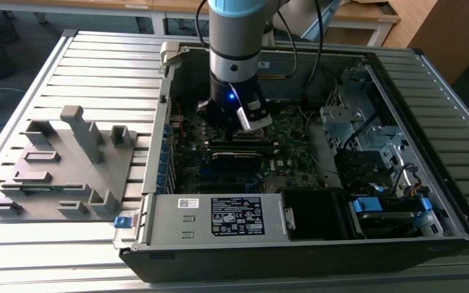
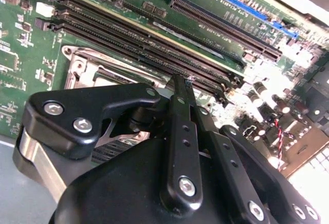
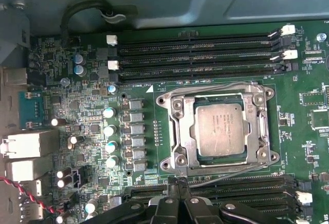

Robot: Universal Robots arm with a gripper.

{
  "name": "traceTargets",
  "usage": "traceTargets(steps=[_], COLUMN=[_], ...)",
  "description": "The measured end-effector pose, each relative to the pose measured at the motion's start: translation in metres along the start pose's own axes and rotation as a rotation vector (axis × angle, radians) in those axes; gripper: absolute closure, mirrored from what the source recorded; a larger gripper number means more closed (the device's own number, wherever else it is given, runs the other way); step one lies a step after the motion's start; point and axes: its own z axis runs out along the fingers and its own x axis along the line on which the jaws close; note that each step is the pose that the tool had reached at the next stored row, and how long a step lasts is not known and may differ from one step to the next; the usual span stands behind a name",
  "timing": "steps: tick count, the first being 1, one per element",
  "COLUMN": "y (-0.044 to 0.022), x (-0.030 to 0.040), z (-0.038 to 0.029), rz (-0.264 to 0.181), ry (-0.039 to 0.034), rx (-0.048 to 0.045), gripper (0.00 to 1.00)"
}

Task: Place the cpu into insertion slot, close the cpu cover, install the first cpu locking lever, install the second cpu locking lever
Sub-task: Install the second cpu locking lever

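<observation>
One arm is what I'm driving, and I see it reaching straight down into the open computer case (image 1: 300, 152) that lies on the slatted tabletop (image 1: 104, 61). In the exterior view the gripper (image 1: 236, 131) sits low over the green motherboard (image 1: 292, 165), near the middle of the case. A grey plastic fixture (image 1: 63, 165) stands on the tabletop at the exterior view's left, well apart from the case.

In the first wrist view I can see the cpu (image 3: 222, 129) lying flat in the insertion slot (image 3: 191, 112), its dull silver top facing up. The cpu cover (image 3: 257, 126) frames the chip: its metal edges run along the chip's sides, with the top showing through the cut-out middle, so it looks lowered over the socket. I cannot tell from here where the locking levers sit.

Long black memory slots (image 3: 195, 54) run on one side of the socket, and another bank (image 3: 247, 188) runs on the other side, next to the gripper (image 3: 177, 183). The tips hang just beside the socket's edge, over the strip between the socket and that nearer bank. In the second wrist view the gripper (image 2: 181, 82) points down at the same edge of the socket frame. The jaws look drawn together, tips meeting in a narrow point with nothing between them. A row of small silver capacitors (image 3: 110, 136) stands beside the socket.
</observation>
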Motion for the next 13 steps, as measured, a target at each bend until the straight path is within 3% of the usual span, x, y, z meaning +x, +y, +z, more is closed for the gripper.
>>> traceTargets(steps=[3,7,13], y=[-0.0013,-0.0030,-0.0057], x=[0.0000,-0.0002,-0.0001], z=[0.0000,0.0001,0.0008], rz=[0.000,0.001,0.001], ry=[0.0009,0.0028,0.0050], rx=[-0.0099,-0.0317,-0.0561], gripper=[0.90,0.90,0.90])
